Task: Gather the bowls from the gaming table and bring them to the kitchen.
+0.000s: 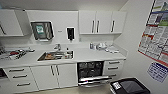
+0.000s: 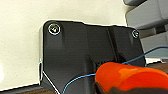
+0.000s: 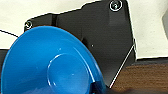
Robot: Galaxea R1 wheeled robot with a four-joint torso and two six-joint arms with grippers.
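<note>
The kitchen lies ahead in the head view, with white handled cabinets, a white countertop and a steel sink. An orange-red bowl sits close to the left wrist camera, above the floor, with my left gripper shut on its rim. A blue bowl, tilted with its inside showing, fills much of the right wrist view. My right gripper is shut on its edge. The gaming table and a pale whitish bowl are out of view.
Under the counter a dishwasher stands open, its door let down into the floor space. A black bin stands at the near right. A soap dispenser and towel dispenser hang on the wall. Dishes lie on the left counter.
</note>
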